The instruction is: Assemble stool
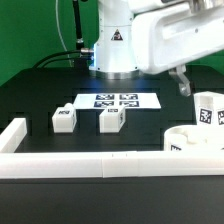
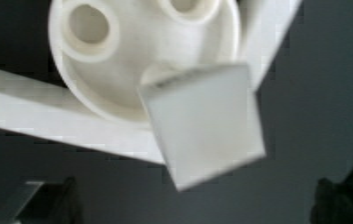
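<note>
Ext. view: two-finger gripper [image 1: 182,82] hanging under white robot arm [image 1: 170,40] at upper right, above the parts and apart from all of them, touching nothing. Wrist view: same gripper [image 2: 199,200], dark fingertips [image 2: 40,200] spread wide w/ nothing between them, so open-handed and empty.

Round thick white plastic disc seat [image 1: 190,142] lying flat on black table [image 1: 40,95] at ext. view's right, near the front, just behind long white border rail [image 1: 100,165]. In wrist view, seat [image 2: 128,45] seen close up w/ round sockets showing as pale holes, and a stretch of rail [image 2: 31,100] crossing beside it.

Small blocky white plastic third leg [image 1: 207,110], black-and-white tag facing the cam, standing upright at seat's far right side. Looks to be on or in the seat; can't tell whether fully home in a socket. Wrist view shows it [image 2: 208,125] as a blurred pale slab in front of the seat, tilted in the pic, clear of both fingers.

Two more small blocky white tagged legs on table twd ext. view's left: left leg [image 1: 65,118] and middle leg [image 1: 111,119], apart from each other, both just in front of thin flat white marker board [image 1: 118,101]. Both well apart from seat and gripper. Left leg near rail's side section at ext. view's left.
</note>
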`<action>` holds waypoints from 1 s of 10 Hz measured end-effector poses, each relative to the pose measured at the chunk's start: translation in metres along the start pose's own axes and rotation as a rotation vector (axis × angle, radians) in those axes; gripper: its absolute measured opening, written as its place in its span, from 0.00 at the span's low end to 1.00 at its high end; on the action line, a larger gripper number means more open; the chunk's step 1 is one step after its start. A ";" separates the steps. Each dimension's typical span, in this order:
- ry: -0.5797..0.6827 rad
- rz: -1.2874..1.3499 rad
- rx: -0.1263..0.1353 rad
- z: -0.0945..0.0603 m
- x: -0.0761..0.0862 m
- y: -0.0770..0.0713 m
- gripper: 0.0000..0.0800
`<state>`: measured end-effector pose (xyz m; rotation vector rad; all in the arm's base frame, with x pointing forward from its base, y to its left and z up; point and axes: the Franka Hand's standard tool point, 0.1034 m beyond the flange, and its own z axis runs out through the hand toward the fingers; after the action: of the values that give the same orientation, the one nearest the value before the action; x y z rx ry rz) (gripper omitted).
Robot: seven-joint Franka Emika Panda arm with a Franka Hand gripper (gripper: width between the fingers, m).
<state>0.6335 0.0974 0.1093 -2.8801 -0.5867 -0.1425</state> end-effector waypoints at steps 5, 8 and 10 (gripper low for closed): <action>0.035 0.029 -0.017 0.014 0.004 -0.013 0.81; 0.028 0.034 -0.023 0.024 0.000 -0.011 0.81; 0.036 0.024 -0.026 0.028 0.001 -0.009 0.81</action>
<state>0.6319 0.1119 0.0839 -2.9015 -0.5482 -0.1989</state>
